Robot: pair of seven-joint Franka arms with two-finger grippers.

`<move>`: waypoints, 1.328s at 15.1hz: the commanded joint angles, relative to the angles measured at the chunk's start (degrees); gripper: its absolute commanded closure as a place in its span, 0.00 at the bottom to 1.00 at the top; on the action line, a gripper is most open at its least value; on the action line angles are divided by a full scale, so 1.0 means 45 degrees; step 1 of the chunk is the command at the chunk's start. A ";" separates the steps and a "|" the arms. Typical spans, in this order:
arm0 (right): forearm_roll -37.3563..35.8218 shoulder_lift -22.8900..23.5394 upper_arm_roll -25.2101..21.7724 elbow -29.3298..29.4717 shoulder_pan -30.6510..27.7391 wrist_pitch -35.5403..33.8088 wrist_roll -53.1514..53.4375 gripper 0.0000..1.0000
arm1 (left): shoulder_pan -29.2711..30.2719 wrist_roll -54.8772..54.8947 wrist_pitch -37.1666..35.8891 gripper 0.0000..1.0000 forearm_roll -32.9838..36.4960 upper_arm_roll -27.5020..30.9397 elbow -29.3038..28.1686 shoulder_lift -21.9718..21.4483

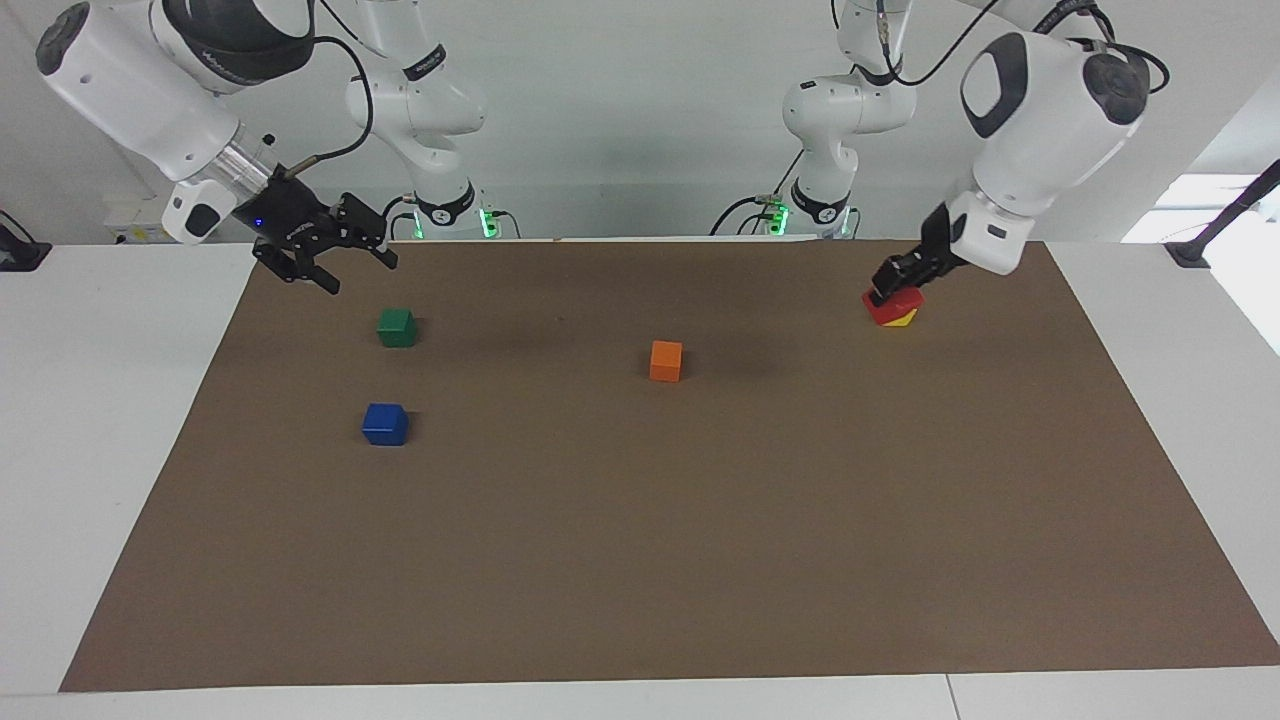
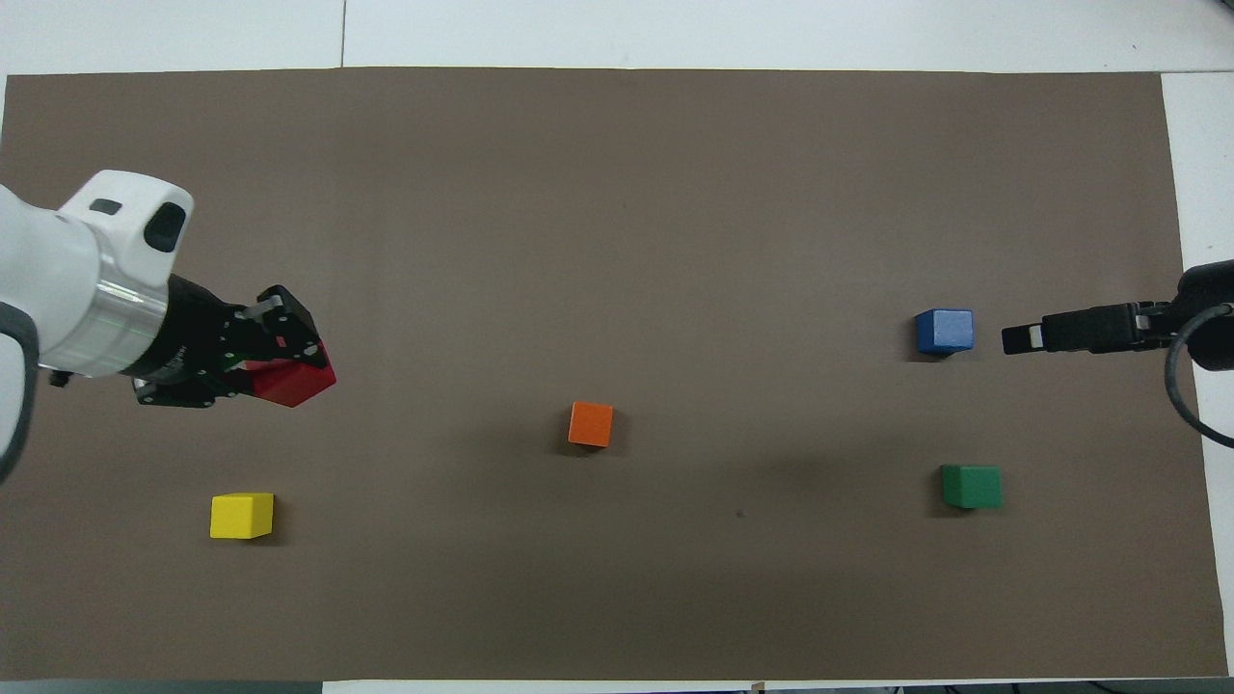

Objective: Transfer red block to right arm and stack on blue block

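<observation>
My left gripper point(image 1: 893, 293) is shut on the red block point(image 1: 888, 309) and holds it tilted in the air over the brown mat point(image 1: 640, 560), at the left arm's end. The gripper point(image 2: 289, 371) and the red block point(image 2: 301, 386) also show in the overhead view. The blue block point(image 1: 385, 424) sits on the mat at the right arm's end; it also shows in the overhead view point(image 2: 944, 331). My right gripper point(image 1: 358, 272), with a blue light on its wrist, hangs open and empty over the mat's edge at that end point(image 2: 1018, 338).
A yellow block point(image 2: 241, 516) sits on the mat below the held red block, partly covered by it in the facing view point(image 1: 906, 320). An orange block point(image 1: 666, 361) lies mid-mat. A green block point(image 1: 396, 327) lies nearer the robots than the blue block.
</observation>
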 commanded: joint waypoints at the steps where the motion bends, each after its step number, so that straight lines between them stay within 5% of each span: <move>1: 0.2681 -0.0530 0.0050 -0.1748 -0.0662 0.0465 -0.1556 0.00 | -0.1506 -0.3617 -0.0056 1.00 -0.0992 0.0158 -0.0210 -0.0245; 5: 0.6647 -0.0472 0.0030 -0.3662 -0.1366 0.0055 -0.4114 0.00 | -0.2895 -0.7255 0.0119 1.00 -0.2477 -0.0095 -0.0230 -0.0557; 11: 1.1568 -0.0336 0.0030 -0.6123 -0.1309 -0.1798 -0.6341 0.00 | -0.2936 -1.1356 0.4329 1.00 -0.7242 -0.0115 -0.1690 -0.0986; 16: 1.4442 -0.0006 0.0050 -0.7687 -0.0277 -0.3439 -0.7572 0.00 | -0.5939 -1.4816 0.8258 1.00 -0.7343 -0.0194 -0.3374 -0.1613; 20: 1.4975 0.2318 0.0050 -0.7865 0.0467 -0.5956 -0.9780 0.00 | -0.7484 -1.5912 0.9921 1.00 -0.7343 -0.0252 -0.3529 -0.1593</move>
